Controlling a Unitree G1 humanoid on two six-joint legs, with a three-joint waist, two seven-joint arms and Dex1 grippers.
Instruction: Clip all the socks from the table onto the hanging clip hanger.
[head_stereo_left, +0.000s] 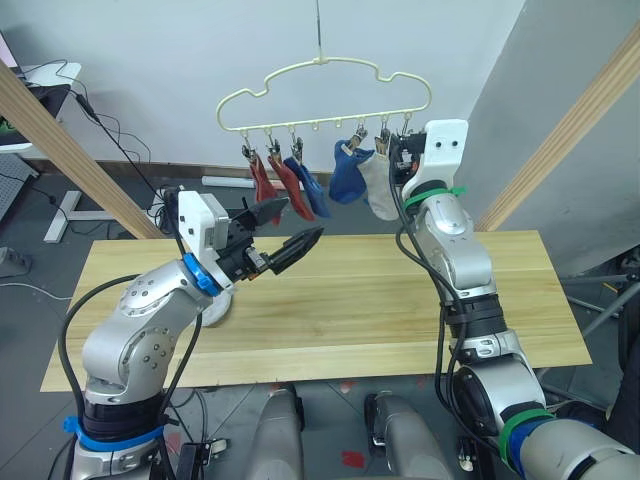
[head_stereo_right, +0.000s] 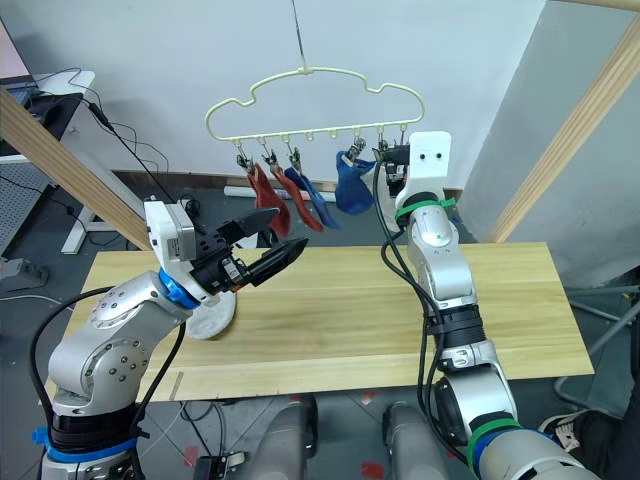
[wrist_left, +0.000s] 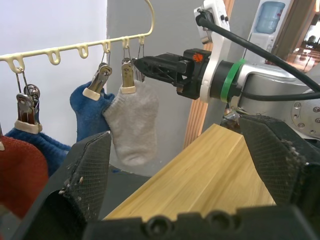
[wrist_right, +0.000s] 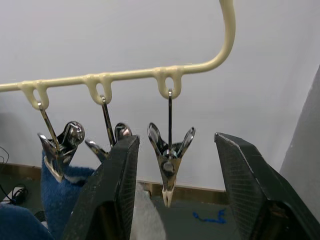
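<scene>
**Five socks clipped, one grey sock left on table**

Clip hanger (head_stereo_left: 325, 95) hung by thin hook above far edge of table (head_stereo_left: 400, 300). On hanger, L to R: two rust red socks (head_stereo_left: 272, 185), blue sock (head_stereo_left: 308, 188), 2nd blue sock (head_stereo_left: 348, 175), light grey sock (head_stereo_left: 380, 190) – each hung from own clip. Last clip at right end (wrist_right: 169, 165) bare, hanging straight down.

Sixth sock, light grey (head_stereo_right: 210, 318), flat on table nr left end, partly hidden behind L arm.

R gripper (wrist_right: 172, 200) raised to hanger's right end, jaws part open w/ bare clip between them, not touching it. Seen from L wrist cam, R fingertips (wrist_left: 150, 65) just beside clip holding grey sock; cannot tell if touching.

L gripper (head_stereo_left: 290, 230) held in air above left part of table, pointing toward hanger, jaws wide apart, nothing held. Below & in front of red socks, apart from them.

Wooden beams (head_stereo_left: 70, 150) slant up on both sides of table
</scene>
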